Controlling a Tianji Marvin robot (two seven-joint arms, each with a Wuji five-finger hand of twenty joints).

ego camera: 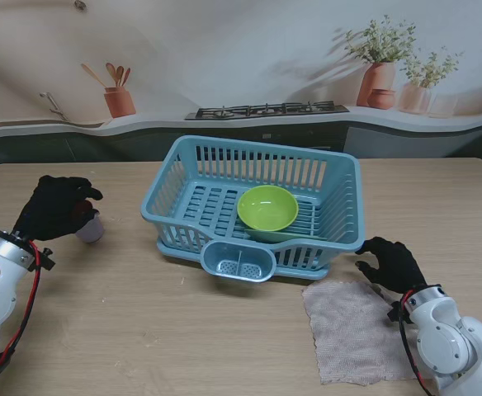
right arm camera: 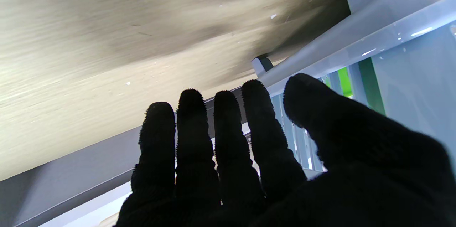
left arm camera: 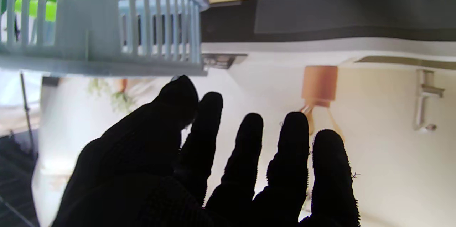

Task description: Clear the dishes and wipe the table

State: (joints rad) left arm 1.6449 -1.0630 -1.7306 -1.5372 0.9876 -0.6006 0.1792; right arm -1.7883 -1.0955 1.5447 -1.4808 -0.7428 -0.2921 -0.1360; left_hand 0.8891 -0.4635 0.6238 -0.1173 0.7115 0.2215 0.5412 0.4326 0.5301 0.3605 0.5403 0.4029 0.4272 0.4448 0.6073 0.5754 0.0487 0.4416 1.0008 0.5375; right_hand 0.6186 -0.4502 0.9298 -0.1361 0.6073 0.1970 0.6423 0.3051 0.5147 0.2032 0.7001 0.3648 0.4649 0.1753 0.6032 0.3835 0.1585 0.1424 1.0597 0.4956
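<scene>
Not gripping the small cup [ego camera: 90, 229], left hand [ego camera: 55, 206] is open above it; right hand [ego camera: 392, 261] is resting released beside cloth [ego camera: 352, 330].

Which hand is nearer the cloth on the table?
Right. The right hand hovers at the cloth's far right corner; the left hand is across the table, left of the basket.

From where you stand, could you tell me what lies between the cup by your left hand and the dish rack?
Only bare table shows in the stand view between the cup and the dish rack.
</scene>
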